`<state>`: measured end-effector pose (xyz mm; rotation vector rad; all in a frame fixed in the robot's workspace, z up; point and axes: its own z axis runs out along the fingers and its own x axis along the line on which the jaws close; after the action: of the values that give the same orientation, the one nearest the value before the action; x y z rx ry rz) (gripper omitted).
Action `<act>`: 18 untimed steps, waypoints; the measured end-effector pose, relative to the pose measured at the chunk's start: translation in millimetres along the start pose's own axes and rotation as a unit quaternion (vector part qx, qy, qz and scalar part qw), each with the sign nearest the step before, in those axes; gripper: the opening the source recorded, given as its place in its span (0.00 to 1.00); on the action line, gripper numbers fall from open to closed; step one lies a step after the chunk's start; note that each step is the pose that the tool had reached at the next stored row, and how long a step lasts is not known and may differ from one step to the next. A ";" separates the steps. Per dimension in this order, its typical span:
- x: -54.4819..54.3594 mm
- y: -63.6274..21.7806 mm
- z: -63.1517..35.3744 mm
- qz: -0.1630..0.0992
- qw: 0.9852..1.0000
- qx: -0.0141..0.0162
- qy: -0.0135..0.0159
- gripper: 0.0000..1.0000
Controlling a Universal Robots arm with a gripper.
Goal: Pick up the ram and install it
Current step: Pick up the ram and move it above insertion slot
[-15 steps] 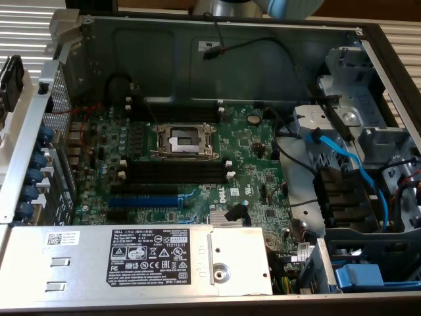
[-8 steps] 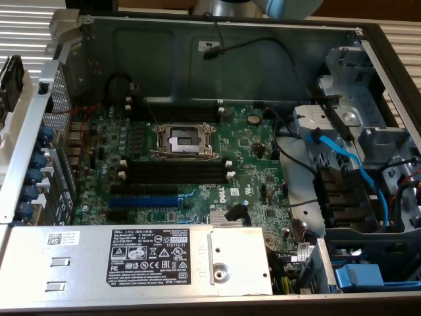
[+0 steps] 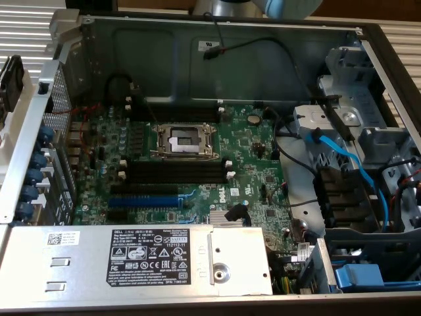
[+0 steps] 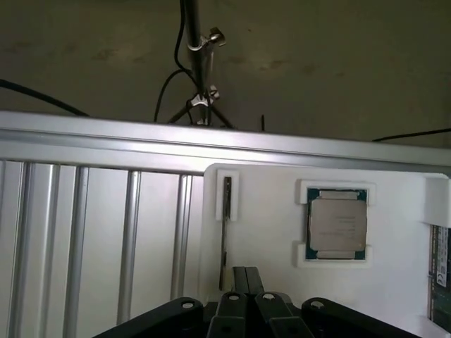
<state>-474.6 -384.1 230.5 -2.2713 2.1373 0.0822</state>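
ram (image 4: 226, 211): thin dark stick standing on edge in a narrow slot of the white holder tray (image 4: 271, 274), seen edge-on, so chips and label can't be made out. It runs lengthwise away from the gripper (image 4: 247, 271). Its near end is just beside the fingertips, slightly off to one side, with no contact visible.

Fingers (image 4: 240, 280) are pressed together and hold nothing. They hang over the tray.

Ahead of the fingers, on the side opposite the ram: CPU (image 4: 337, 224) lying flat in its own white corner bracket, apart from the ram. Further out on that side is a dark-green board (image 4: 441, 271) with a label, cut by the frame edge; can't tell what it is.

On the ram's side, past the tray: slatted aluminium table (image 4: 91, 232). Beyond the table's far rail is a tripod stand (image 4: 201, 70) with cables on the floor.

Exterior view: open PC case (image 3: 217, 49), motherboard (image 3: 256, 164), CPU socket (image 3: 184, 139). Black memory slots (image 3: 177, 172) with white end clips sit just beside the socket, then the blue slot (image 3: 143, 199). Labelled power supply (image 3: 151, 257) along the near wall, blue cable (image 3: 342, 164) at the exterior view's right.
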 end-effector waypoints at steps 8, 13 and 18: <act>2.9 0.2 4.2 0.000 1.000 0.007 0.000 0.10; 4.2 0.2 8.2 0.000 1.000 0.011 0.001 0.10; 4.5 0.3 12.4 -0.001 1.000 0.013 0.001 0.10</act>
<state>-474.9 -388.0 217.9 -2.2605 2.1259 0.0517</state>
